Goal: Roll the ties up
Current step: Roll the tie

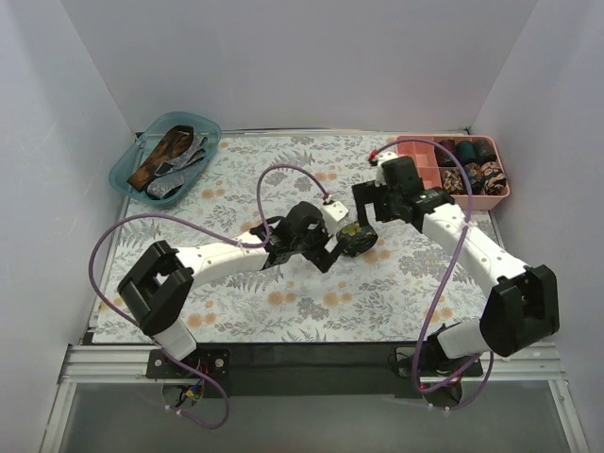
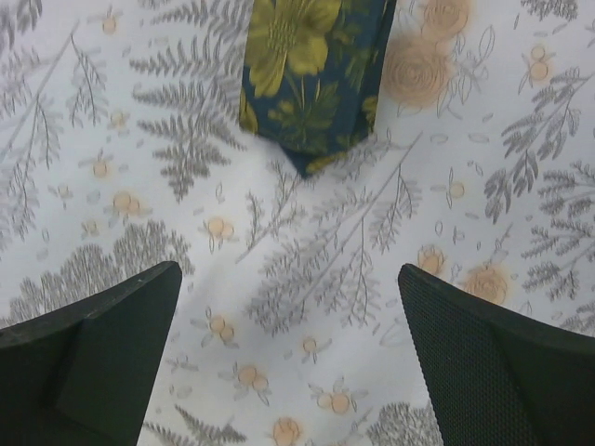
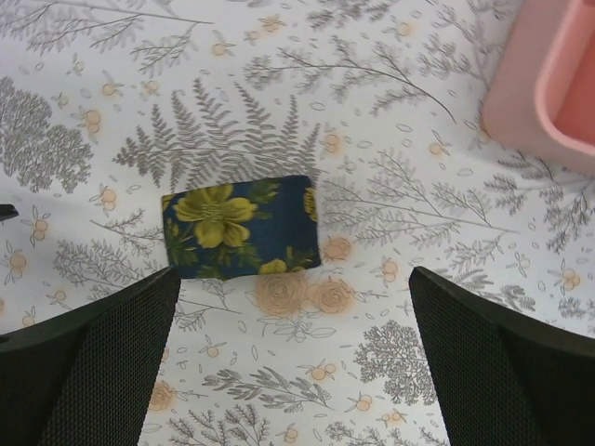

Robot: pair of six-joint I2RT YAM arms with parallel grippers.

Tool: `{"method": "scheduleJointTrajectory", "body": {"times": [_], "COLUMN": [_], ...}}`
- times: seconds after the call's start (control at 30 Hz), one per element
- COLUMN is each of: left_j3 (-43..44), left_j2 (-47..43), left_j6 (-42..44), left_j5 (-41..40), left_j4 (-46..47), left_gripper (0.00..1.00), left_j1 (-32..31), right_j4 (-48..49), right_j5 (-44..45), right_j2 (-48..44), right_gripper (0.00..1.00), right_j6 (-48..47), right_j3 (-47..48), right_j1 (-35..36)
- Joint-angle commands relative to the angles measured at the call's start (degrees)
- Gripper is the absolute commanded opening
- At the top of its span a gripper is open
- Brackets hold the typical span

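Note:
A navy tie with yellow flowers (image 1: 357,242) lies rolled into a small coil on the flowered cloth at the middle of the table. The right wrist view shows it (image 3: 242,228) lying just beyond my fingers, and the left wrist view shows its pointed tip (image 2: 311,79) ahead of my fingers. My left gripper (image 1: 329,252) is open and empty just left of the coil, and it is also seen in the left wrist view (image 2: 288,358). My right gripper (image 1: 370,224) is open and empty just above the coil, and it is also seen in the right wrist view (image 3: 293,367).
A teal bin (image 1: 132,162) at the back left holds several unrolled ties (image 1: 168,156). A pink divided tray (image 1: 415,151) at the back right holds several rolled ties (image 1: 472,170); its corner shows in the right wrist view (image 3: 548,88). White walls enclose the table.

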Motion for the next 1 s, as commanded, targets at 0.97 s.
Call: {"method": "scheduleJointTrajectory", "body": {"times": [0.97], "left_j3": [20.67], "left_j2": [29.29], "left_j6": [11.66], "left_j5": [4.25], "left_j4": [4.89], "left_gripper": [0.65], "left_j1": [-3.51], "right_j4": [8.2], "right_j5": [-33.38], "right_j2": [2.59], "right_gripper": [0.97], "right_j6": [15.59], "right_j3": [-11.77], "right_j1": [-29.63]}}
